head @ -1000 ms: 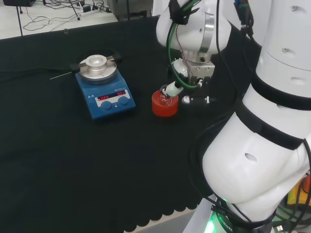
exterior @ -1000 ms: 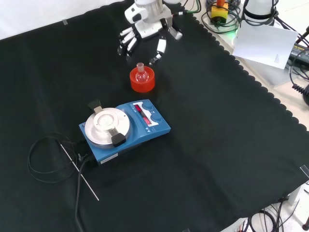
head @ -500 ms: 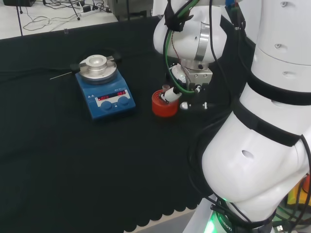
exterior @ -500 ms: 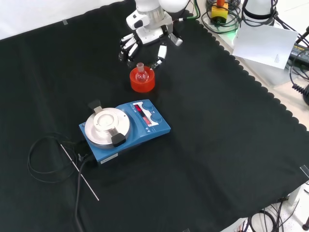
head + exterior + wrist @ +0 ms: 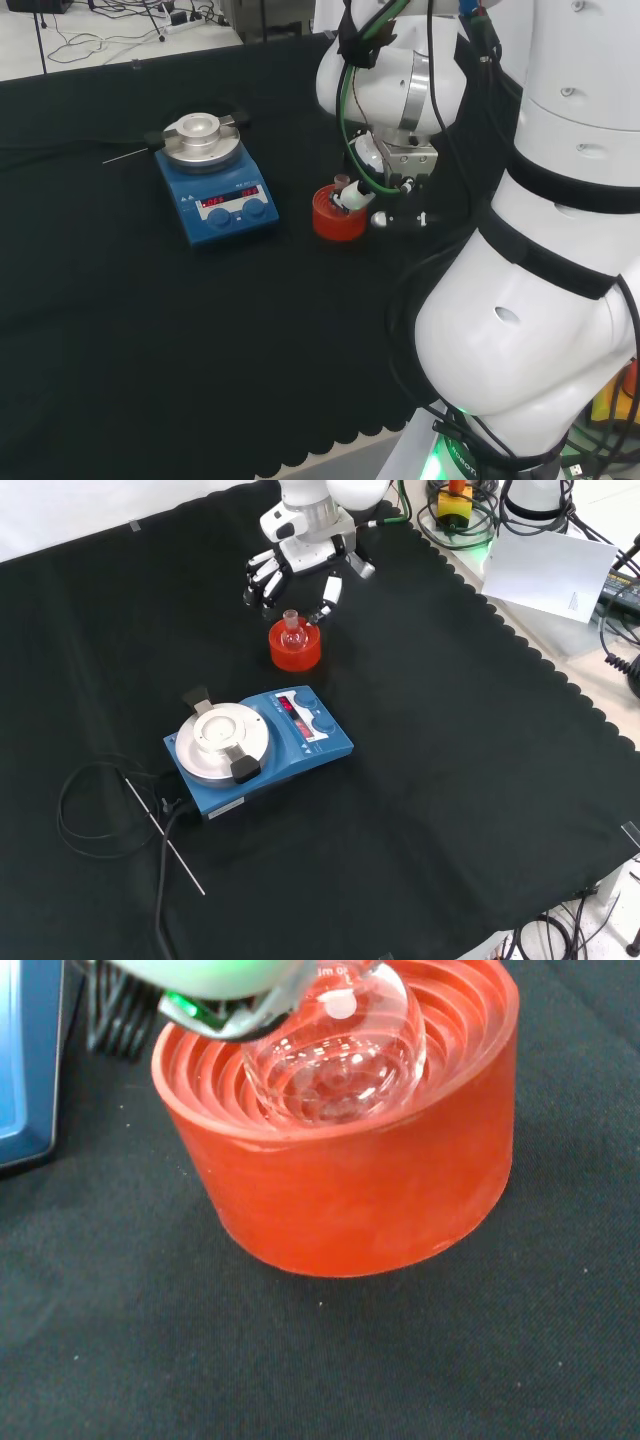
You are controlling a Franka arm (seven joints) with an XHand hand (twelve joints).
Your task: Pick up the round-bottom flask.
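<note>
The round-bottom flask (image 5: 292,632) sat upright in its red ribbed stand (image 5: 295,648), directly below the hand (image 5: 296,562), whose spread fingers (image 5: 262,580) grasped nothing.

The round-bottom flask (image 5: 335,1065) is clear glass, smooth and shiny, with bright spots of light on it. It sits in a red ribbed ring (image 5: 350,1175) that looks like soft rubber or plastic, dull on its side, with round ridges on top. The worktop (image 5: 450,780) is covered with black cloth that is matt and a bit rough, like woven fabric. The blue box (image 5: 300,745) looks like smooth painted metal or plastic, and its round top plate (image 5: 222,738) is pale, shiny metal. The hand (image 5: 300,565) is smooth, glossy white and black plastic.
</note>
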